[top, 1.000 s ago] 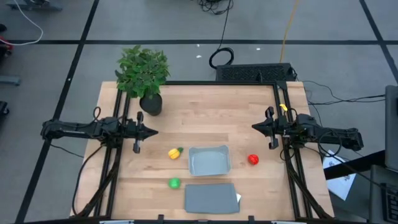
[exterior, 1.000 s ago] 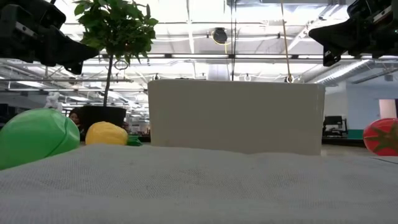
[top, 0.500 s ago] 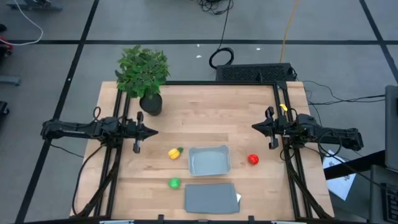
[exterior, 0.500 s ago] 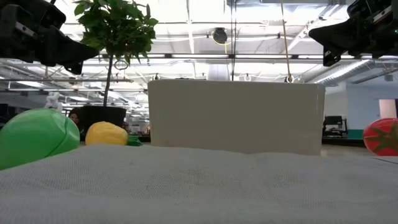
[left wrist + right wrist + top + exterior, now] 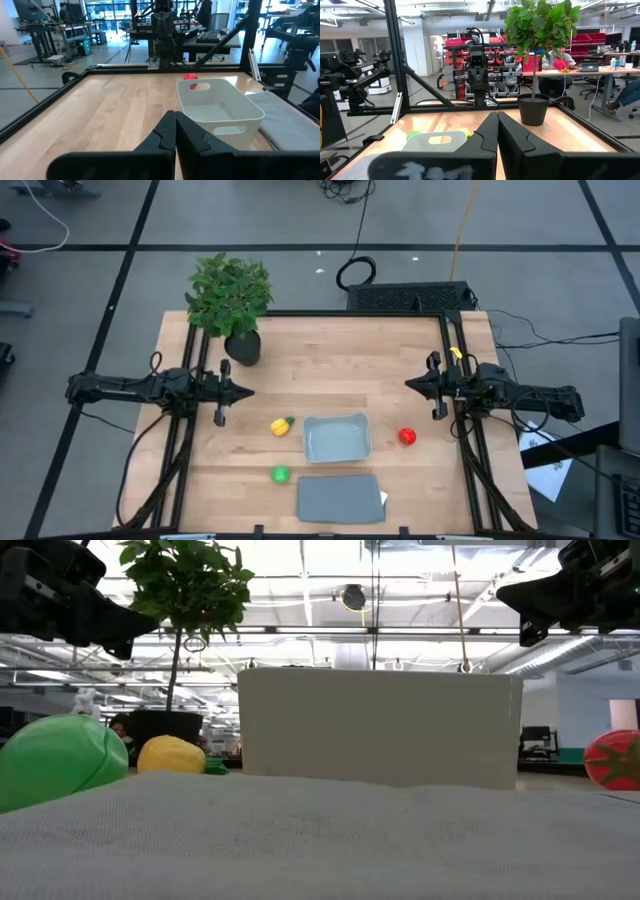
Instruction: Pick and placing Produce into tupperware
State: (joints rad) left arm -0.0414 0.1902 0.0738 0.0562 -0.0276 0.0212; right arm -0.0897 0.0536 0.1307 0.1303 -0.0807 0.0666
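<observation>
The light grey-blue tupperware (image 5: 337, 438) stands open near the table's middle. The yellow piece with a green tip (image 5: 282, 426) lies to its left, the round red piece (image 5: 407, 437) to its right, the round green piece (image 5: 280, 474) toward the near edge. My left gripper (image 5: 250, 391) is shut and empty, held above the table's left side. My right gripper (image 5: 408, 385) is shut and empty above the right side. The left wrist view shows the tupperware (image 5: 220, 111) and the red piece (image 5: 190, 77); the right wrist view shows the tupperware (image 5: 437, 141).
A flat darker grey lid (image 5: 339, 498) lies at the near edge in front of the tupperware. A leafy potted plant (image 5: 232, 300) stands at the far left corner. Black frame rails run along the table's left and right sides.
</observation>
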